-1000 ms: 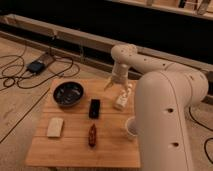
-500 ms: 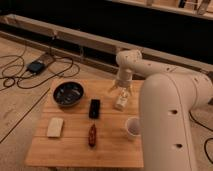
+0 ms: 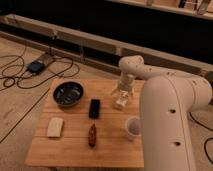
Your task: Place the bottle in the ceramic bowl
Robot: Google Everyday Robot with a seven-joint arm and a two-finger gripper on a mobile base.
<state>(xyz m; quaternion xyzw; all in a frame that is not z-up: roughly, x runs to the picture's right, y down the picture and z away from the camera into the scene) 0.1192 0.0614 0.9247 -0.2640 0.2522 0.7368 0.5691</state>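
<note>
A: Which step was in hand?

B: The grasp, prob. The end effector [image 3: 122, 93] hung right over the bottle [image 3: 120, 103], at the right rear of the tabletop [image 3: 70, 145]. It was wide open, not clamped on the bottle.

A: And the bottle itself?

B: Low at the tabletop, just right of a flat black slab [image 3: 94, 108] and behind the white cup [image 3: 132, 127]. It rested there, not lifted. Def. not in the bowl [image 3: 56, 95]; that sat at the left rear, well apart.

A: So the next move?

B: My guess: get a hold, lift straight up, carry left over the slab w/ enough height, then lower into the bowl's middle and let go. The bowl was wide and shallow, so an easy target, but a tall bottle might tip or roll inside.

A: Materials?

B: Bottle was pale cream, oblong, smooth-looking, prob. plastic, so a slip risk. Bowl was round, dark, glossy, hard-looking. Tabletop was light wood planks, matte. Cup was plain white, round.

A: Anything else on there?

B: A red-brown oblong thing [image 3: 92, 135] toward the front and a pale block [image 3: 55, 127] front left. Neither was on the carry path.
</note>
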